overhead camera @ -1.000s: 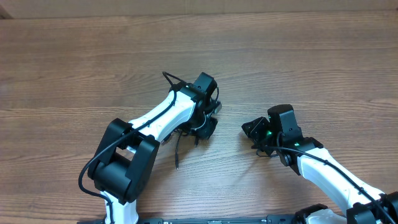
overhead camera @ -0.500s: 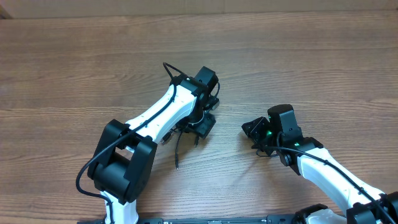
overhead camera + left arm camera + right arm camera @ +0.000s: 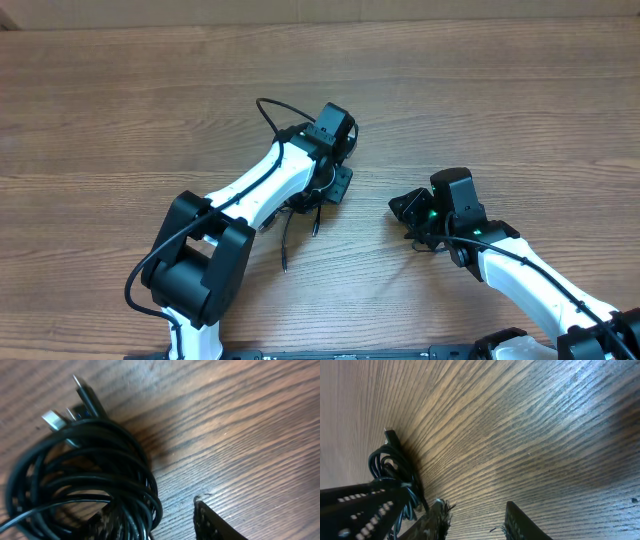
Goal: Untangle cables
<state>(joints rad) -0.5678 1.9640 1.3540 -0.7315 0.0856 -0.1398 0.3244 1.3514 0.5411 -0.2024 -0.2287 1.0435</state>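
The left end effector (image 3: 338,184) has shifted slightly toward the far edge since a second ago, and its jaws are now parted. The coiled cables (image 3: 85,475) lie beneath it, mid-worktop (image 3: 500,90), with one loose end trailing toward the near edge. The right end effector (image 3: 405,211) sits apart from them, its jaws parted and empty.

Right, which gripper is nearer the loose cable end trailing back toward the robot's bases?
Left. The left gripper hangs just beyond the loose cable end, above the cable bundle it runs from. The right gripper sits farther off to that end's right.
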